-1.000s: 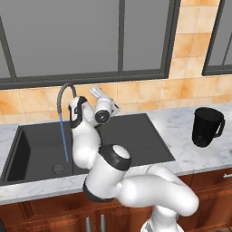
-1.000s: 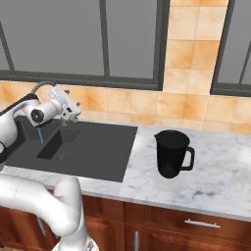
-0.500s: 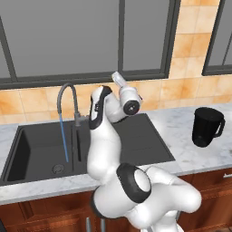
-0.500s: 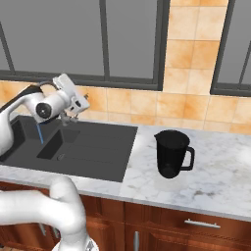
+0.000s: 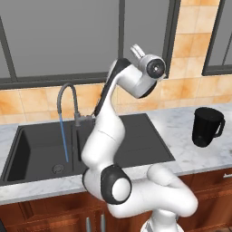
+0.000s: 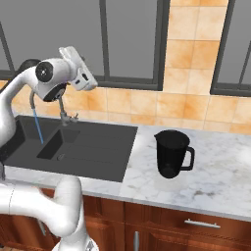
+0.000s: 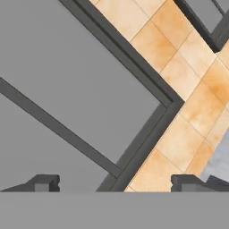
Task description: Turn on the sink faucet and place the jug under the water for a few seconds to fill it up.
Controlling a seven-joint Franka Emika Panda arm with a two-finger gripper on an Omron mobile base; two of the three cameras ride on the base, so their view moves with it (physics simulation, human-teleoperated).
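Already the water (image 5: 64, 140) runs as a thin blue line from the arched spout of the sink faucet (image 5: 68, 103) into the sink (image 5: 136, 140), so the tap looks to be on and the filling is the step left. The jug (image 6: 172, 154) stands upright on the marble worktop (image 6: 220, 166), well apart from the basin on its right side, its loop handle turned away from the sink; nothing touches it.

High above the basin, the gripper (image 6: 73, 62) is raised near the window (image 5: 68, 41), pointing forward at the window and wall. In the hand view its two tips sit far apart with only window frame and tiled wall (image 7: 192, 94) between them: the jaws are wide open and hold nothing, which suits a reach for the jug's broad body.

Room for moving seems generous. Bare marble surrounds the jug on every side, and the flat black drainboard lies between it and the stream. The worktop's front edge runs well clear of the jug's base.
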